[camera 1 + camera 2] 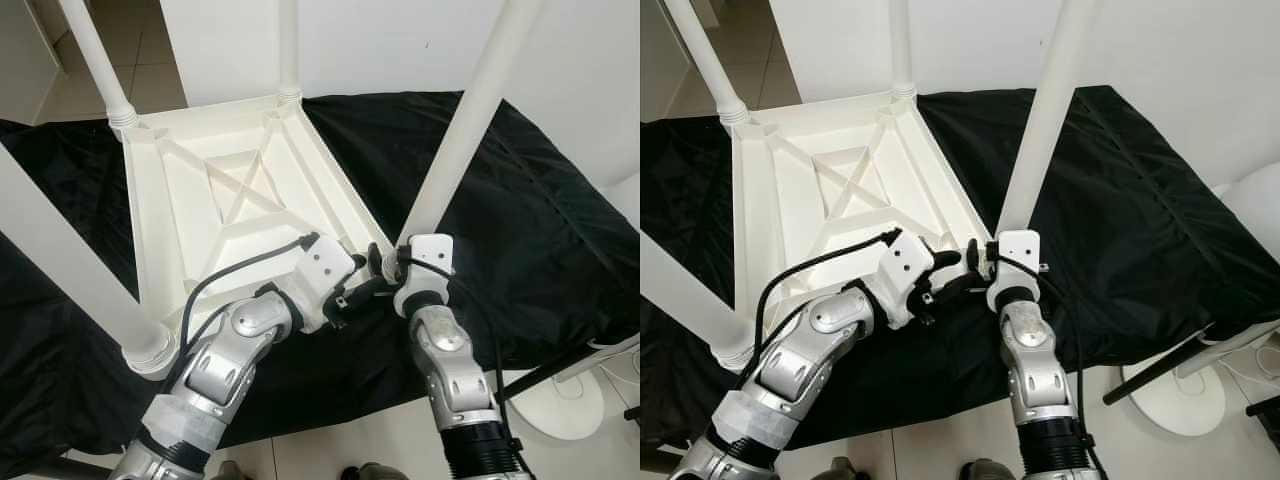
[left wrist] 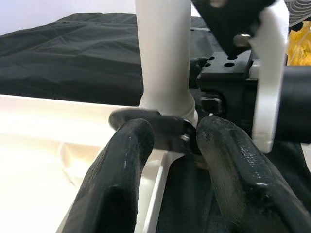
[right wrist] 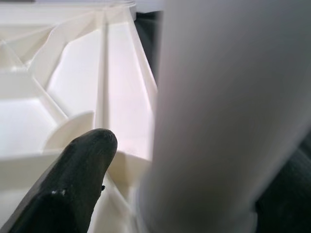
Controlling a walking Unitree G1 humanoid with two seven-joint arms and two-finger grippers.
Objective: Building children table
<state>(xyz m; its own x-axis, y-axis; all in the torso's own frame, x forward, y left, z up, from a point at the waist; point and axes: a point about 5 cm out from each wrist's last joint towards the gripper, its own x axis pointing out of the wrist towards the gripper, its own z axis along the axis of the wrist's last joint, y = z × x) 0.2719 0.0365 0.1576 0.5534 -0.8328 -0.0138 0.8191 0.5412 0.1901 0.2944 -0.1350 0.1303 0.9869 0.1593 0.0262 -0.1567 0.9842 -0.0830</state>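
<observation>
A white plastic children's table (image 1: 235, 190) lies upside down on a black cloth, with its legs pointing up. At the near right corner stands a table leg (image 1: 470, 120). My right gripper (image 1: 383, 262) is open around that leg's base; one finger (image 3: 77, 179) lies beside the leg (image 3: 218, 111) and the other is hidden behind it. My left gripper (image 1: 362, 290) is just left of that corner, open, with its fingers (image 2: 121, 179) pointed at the leg's base (image 2: 165, 97), close to the right gripper's finger.
Three more legs stand up at the far left (image 1: 95, 60), far middle (image 1: 288, 45) and near left (image 1: 60, 260). The black cloth (image 1: 540, 230) covers the work surface. A round white stand base (image 1: 565, 400) and a black rod (image 1: 560, 365) sit on the floor at the lower right.
</observation>
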